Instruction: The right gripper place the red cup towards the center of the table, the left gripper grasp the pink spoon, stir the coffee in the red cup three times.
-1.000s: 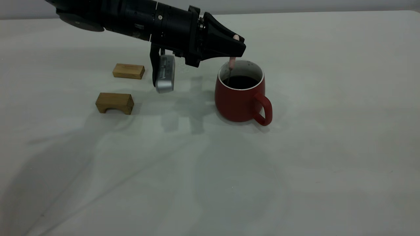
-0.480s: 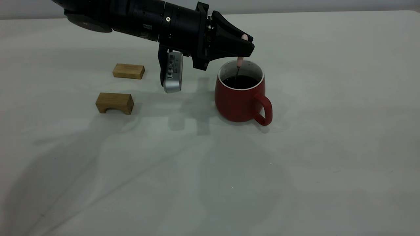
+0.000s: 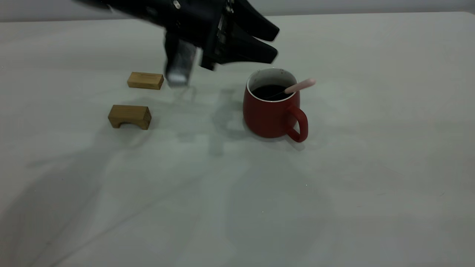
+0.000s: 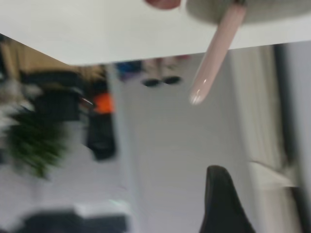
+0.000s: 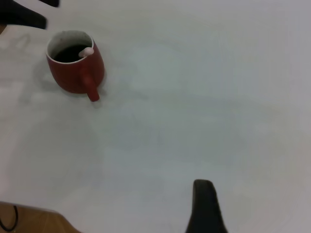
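Pink spoon (image 3: 300, 85) lay in the red cup (image 3: 271, 111), bowl in the coffee (image 3: 270, 91), handle leaning on the rim above the cup's handle. Left gripper (image 3: 275, 46) was above and just left of the cup, fingers spread, holding nothing, clear of the spoon. Right gripper was holding nothing; whether it was open or closed could not be told. No legible writing.

I've let go: the left gripper (image 3: 275, 45) has lifted up and back from the red cup (image 3: 271, 109), jaws now spread, and the pink spoon (image 3: 297, 87) has dropped against its rim
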Motion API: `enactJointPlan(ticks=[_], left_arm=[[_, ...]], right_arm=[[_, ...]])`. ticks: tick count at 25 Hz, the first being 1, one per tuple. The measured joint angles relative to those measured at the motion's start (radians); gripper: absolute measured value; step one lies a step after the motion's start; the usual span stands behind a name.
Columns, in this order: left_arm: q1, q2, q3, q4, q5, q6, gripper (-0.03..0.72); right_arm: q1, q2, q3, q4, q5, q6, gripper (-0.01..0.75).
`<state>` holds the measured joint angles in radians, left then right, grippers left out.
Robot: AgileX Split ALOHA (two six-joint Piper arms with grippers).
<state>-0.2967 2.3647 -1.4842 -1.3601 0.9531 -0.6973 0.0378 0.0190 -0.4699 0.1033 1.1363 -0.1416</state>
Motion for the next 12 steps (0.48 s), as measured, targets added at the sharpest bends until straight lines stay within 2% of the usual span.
enactJointPlan(ticks=[8,12], left_arm=[[0.001,-0.283,0.0,0.616,0.081,-0.122,0.515],[0.001,-0.442,0.0,0.984,0.148,-0.085,0.515]], right_arm=[[0.0,0.0,0.0,0.001,0.0,0.0,0.585],[0.0,0.0,0.0,0.001,0.0,0.0,0.585]])
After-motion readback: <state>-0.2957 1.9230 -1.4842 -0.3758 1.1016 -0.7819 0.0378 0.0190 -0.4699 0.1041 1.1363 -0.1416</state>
